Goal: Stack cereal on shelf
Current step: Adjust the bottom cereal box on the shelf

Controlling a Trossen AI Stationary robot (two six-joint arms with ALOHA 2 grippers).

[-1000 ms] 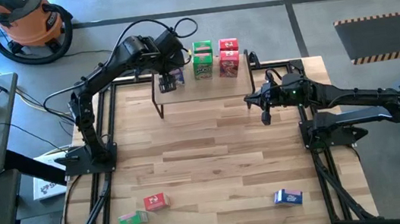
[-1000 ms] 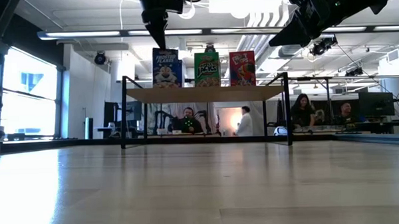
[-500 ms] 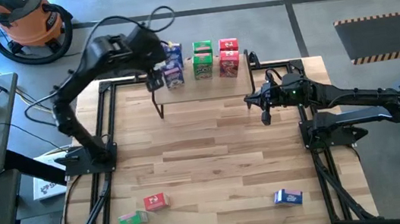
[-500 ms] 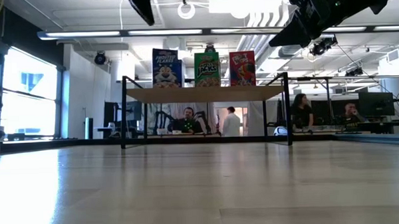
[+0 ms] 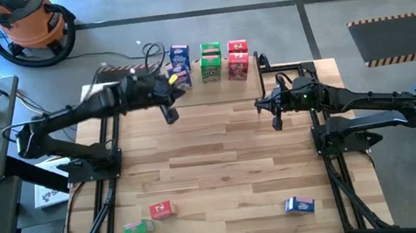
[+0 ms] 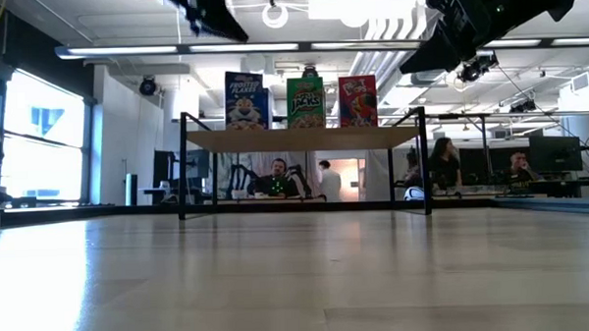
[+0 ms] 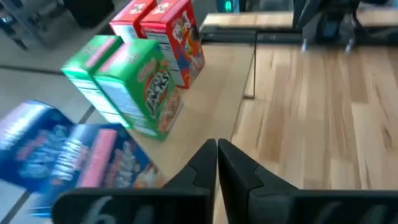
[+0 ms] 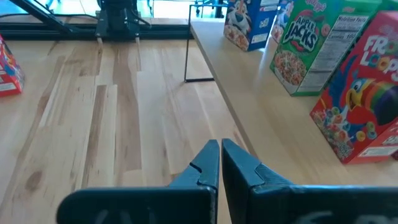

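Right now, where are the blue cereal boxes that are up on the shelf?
In the high view, the blue boxes stand at the shelf's left end, beside the green box.

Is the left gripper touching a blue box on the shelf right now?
Apart. The high view shows the left gripper over the table, shut and empty, and the low view shows a gap between it and the blue boxes on the shelf.

Six stacks or boxes of cereal show in all. On the shelf (image 5: 266,73) stand three groups: a blue pair (image 5: 179,58), a green pair (image 5: 211,61) and a red pair (image 5: 238,59), each pair two boxes deep. On the desk (image 5: 223,170) lie three more: one green box (image 5: 133,229), one red box (image 5: 162,210) and one blue box (image 5: 299,205). Two robot arms, each with one gripper.
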